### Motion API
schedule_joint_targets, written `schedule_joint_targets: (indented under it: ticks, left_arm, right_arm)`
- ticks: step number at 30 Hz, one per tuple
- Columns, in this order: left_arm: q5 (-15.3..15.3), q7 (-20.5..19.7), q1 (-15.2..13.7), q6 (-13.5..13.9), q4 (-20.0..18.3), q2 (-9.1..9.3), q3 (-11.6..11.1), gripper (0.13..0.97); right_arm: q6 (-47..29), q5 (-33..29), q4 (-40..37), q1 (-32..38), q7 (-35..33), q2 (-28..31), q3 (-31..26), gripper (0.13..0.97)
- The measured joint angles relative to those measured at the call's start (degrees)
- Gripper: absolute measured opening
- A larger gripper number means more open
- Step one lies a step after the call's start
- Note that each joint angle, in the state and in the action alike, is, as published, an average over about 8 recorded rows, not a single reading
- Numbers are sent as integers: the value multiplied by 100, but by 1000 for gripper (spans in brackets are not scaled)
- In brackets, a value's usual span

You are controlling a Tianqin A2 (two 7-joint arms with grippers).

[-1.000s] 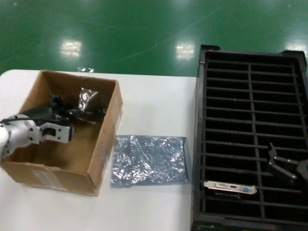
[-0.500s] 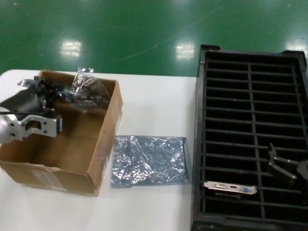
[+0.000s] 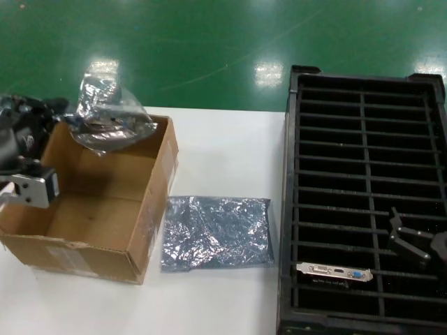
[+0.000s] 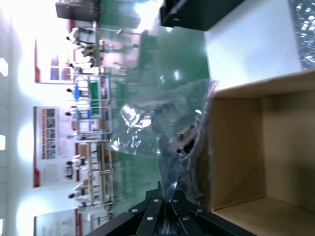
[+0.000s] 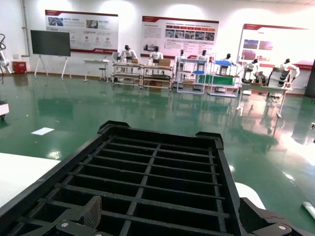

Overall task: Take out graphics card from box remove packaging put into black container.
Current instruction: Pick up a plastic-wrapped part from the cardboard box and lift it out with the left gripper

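Near right: one graphics card (image 3: 334,272) already stands in a near slot of the black container (image 3: 363,91); an emptied bag (image 3: 216,230) lies flat on the table (image 3: 223,139) beside the box (image 3: 105,244). Right gripper (image 3: 412,241) parked over the tray, jaws spread wide, holding nothing.

Far left: left gripper (image 4: 165,209) pinched tight on the packaging (image 3: 108,115), bagged card (image 4: 184,140) hanging inside, above the box's far rim.

Judgement: lift straight, clear the rim fully, keep the pinch on the bag's edge so the card cannot slide out.
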Motion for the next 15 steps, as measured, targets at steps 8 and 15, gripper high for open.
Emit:
schedule_joint_targets:
  ticks: [8,15]
  left_arm:
    - [-353,-366,753,-39,-951,-264,-474,139]
    - [-1033,-326,1301,-166,-1333,-461,-352,139]
  right_arm:
    - [0,0,0,0,0,0,0,966]
    - [0,0,0,0,0,0,0,966]
